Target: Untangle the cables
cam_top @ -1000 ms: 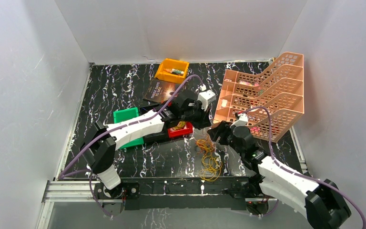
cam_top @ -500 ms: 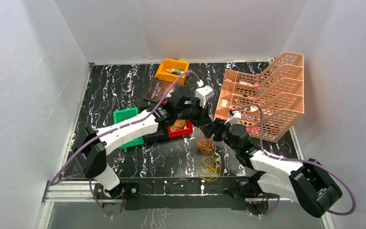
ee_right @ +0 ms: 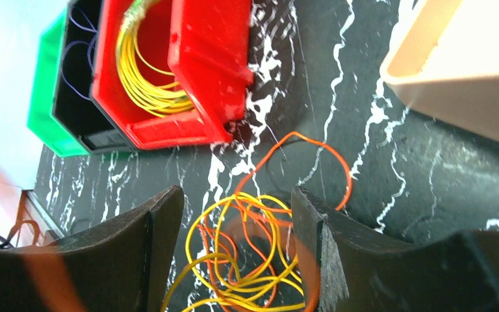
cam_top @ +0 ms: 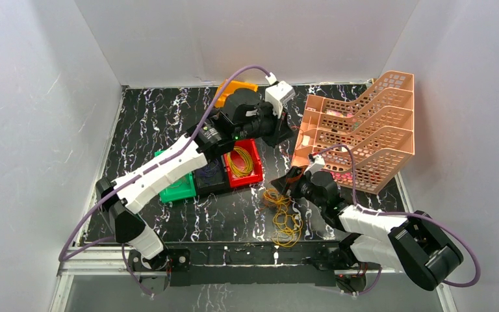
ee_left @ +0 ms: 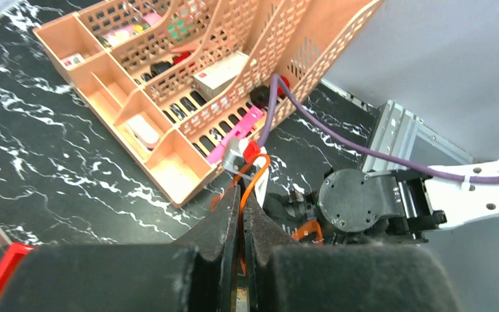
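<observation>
Overhead view of a black marbled surface (cam_top: 156, 117) with two white arms.

The left pincer (ee_left: 242, 198) is fully closed and pinches one thin orange cable (ee_left: 255, 179) between its tips. In the overhead view it sits at upper centre, apparently lifted off the surface, just left of a peach desk organiser (cam_top: 364, 123). The orange cable runs from the tips toward the right arm. I cannot follow it to its end.

The right pincer (ee_right: 237, 201) is wide open and holds nothing. The rest of the cables (cam_top: 286, 218), a loose heap of yellow and orange loops, lie on the surface at lower centre of the overhead frame. In the right wrist view the heap shows in the gap between the open fingers. One orange loop (ee_right: 328, 166) bulges toward the upper right.

The heap's long axis runs from the right pincer toward the bottom edge of the overhead frame. The right arm is far nearer to it, and the left pincer is well apart. I judge the coming move depends on this: the right pincer can pin the heap while the left draws its strand away.

Left of the heap stand a red bin (ee_right: 211, 65) holding a yellow coil (ee_right: 136, 78), a black bin (ee_right: 97, 130) with dark loops (ee_right: 71, 81), and a green bin (ee_right: 42, 110).
</observation>
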`<action>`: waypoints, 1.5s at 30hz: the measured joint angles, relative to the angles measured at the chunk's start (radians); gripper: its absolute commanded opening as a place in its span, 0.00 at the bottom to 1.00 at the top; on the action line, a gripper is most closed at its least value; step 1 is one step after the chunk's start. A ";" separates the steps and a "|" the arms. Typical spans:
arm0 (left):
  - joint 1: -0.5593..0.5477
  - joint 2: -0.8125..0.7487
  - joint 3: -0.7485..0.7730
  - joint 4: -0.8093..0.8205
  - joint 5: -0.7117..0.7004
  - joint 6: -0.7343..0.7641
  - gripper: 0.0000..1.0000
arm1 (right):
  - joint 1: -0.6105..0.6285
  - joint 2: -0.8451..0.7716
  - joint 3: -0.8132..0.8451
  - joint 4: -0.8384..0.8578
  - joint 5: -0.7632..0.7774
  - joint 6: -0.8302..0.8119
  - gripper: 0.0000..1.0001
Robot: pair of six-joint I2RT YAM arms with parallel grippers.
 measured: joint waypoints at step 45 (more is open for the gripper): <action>0.000 -0.016 0.448 -0.262 -0.710 0.378 0.00 | 0.000 -0.061 -0.089 -0.113 0.002 0.026 0.70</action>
